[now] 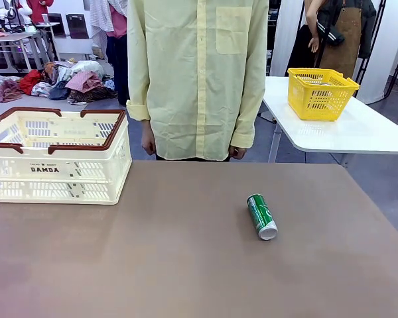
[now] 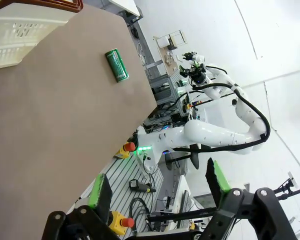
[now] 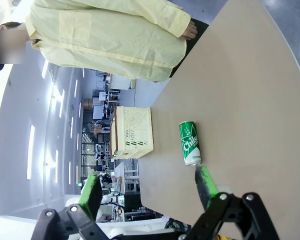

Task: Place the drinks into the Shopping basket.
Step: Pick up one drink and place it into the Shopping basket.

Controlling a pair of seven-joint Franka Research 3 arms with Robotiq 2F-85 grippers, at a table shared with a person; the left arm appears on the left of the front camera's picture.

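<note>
Green can (image 1: 261, 216) waits on the table (image 1: 152, 265)

Lying on its side, the green can is in the far half of the table, on the right. Far left, well apart, sits the Shopping basket (image 1: 60, 169), and no can shows inside it. Both the left claw (image 2: 157, 176) and the right claw (image 3: 147, 176) are spread wide and hold nothing. Nothing is packed yet. Grabbing the can and dropping it in is left.
</note>
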